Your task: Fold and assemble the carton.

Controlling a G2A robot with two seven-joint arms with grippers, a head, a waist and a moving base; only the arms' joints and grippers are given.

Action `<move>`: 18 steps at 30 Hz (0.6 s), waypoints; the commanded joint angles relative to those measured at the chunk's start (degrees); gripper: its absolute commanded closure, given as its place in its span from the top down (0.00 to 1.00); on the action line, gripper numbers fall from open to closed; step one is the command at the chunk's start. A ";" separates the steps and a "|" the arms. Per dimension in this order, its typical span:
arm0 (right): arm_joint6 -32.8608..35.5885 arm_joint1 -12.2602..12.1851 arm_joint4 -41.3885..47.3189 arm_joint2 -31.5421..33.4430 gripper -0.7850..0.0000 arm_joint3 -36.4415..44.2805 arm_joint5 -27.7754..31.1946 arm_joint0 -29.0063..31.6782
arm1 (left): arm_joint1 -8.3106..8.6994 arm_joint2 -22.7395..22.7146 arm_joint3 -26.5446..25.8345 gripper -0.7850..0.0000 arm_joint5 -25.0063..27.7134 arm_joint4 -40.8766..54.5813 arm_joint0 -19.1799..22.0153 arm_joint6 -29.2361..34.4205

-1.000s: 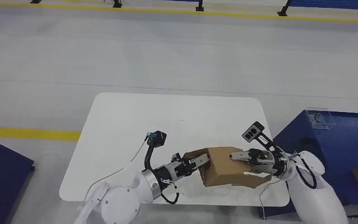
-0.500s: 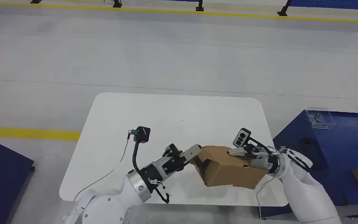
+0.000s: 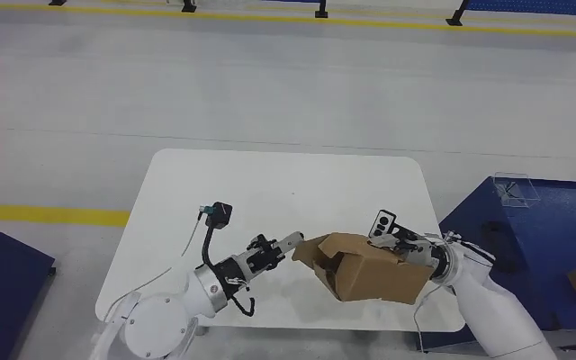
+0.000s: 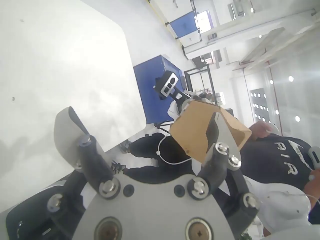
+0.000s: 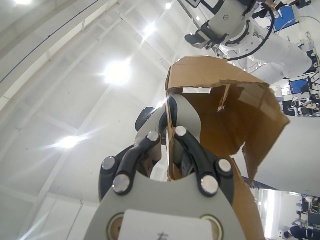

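The brown carton (image 3: 373,274) hangs over the table's front right part, its open end with loose flaps turned toward the left arm. My right gripper (image 3: 399,245) is shut on the carton's upper wall. In the right wrist view that cardboard wall is pinched between the two fingers of the right gripper (image 5: 166,111), and the carton (image 5: 225,116) spreads beyond them. My left gripper (image 3: 290,241) stands open just left of the carton's near flap. In the left wrist view the left gripper (image 4: 142,118) has wide-spread fingers, with the carton (image 4: 192,126) behind one of them; I cannot tell whether they touch.
The white table (image 3: 270,189) has bare surface across its back and left. A blue cabinet (image 3: 531,225) stands close to the table's right edge. In the right wrist view the left arm's gripper (image 5: 200,38) is visible beyond the carton.
My left gripper has drawn back to the left, off the carton's flap, and its arm swung left. The carton, still in the right gripper, tipped so its open end faces left.
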State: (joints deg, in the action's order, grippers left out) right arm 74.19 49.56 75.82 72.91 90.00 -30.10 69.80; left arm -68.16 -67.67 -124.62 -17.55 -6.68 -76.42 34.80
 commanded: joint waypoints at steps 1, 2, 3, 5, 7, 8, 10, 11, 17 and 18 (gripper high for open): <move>0.37 -0.62 0.08 -0.63 0.00 -0.23 0.36 -0.21 | -0.01 1.02 -0.29 1.00 0.75 -0.51 0.03 0.35; 0.50 -0.89 0.42 -0.93 0.00 -0.39 0.49 -0.32 | 0.00 1.50 -0.46 1.00 0.84 -0.73 0.04 0.77; 0.60 -1.16 0.62 -1.22 0.00 -0.50 0.59 -0.46 | -0.01 1.87 -0.68 1.00 0.84 -0.76 0.06 1.10; 0.76 -1.64 1.33 -1.72 0.00 -0.81 0.75 -0.71 | 0.02 2.71 -1.26 1.00 0.98 -1.44 0.11 1.75; 0.89 -2.11 1.98 -2.09 0.00 -1.00 0.89 -1.02 | 0.06 3.26 -1.64 1.00 1.19 -1.56 0.14 2.66; 1.01 -2.33 2.25 -2.27 0.00 -1.11 1.00 -1.12 | 0.06 3.46 -1.82 1.00 1.07 -1.75 0.07 2.53; 1.18 -2.74 2.69 -2.68 0.00 -1.15 1.18 -1.30 | 0.09 4.30 -2.01 1.00 0.73 -2.77 0.17 3.06; 1.36 -2.94 2.75 -2.87 0.00 -1.15 1.36 -1.36 | 0.09 4.86 -2.00 1.00 0.57 -3.42 0.29 3.23; 2.10 -4.07 2.55 -4.57 0.00 -0.63 2.09 -1.41 | -0.34 8.91 -0.40 1.00 -0.45 -4.68 2.44 3.76; 2.21 -4.24 2.57 -4.86 0.00 -0.50 2.20 -1.44 | -0.45 9.58 0.01 1.00 -0.79 -5.03 2.94 3.54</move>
State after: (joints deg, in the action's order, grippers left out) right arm 76.30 45.48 78.35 68.32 89.39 -27.98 68.39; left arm -68.51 -58.87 -125.05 -18.01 -11.35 -74.01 38.54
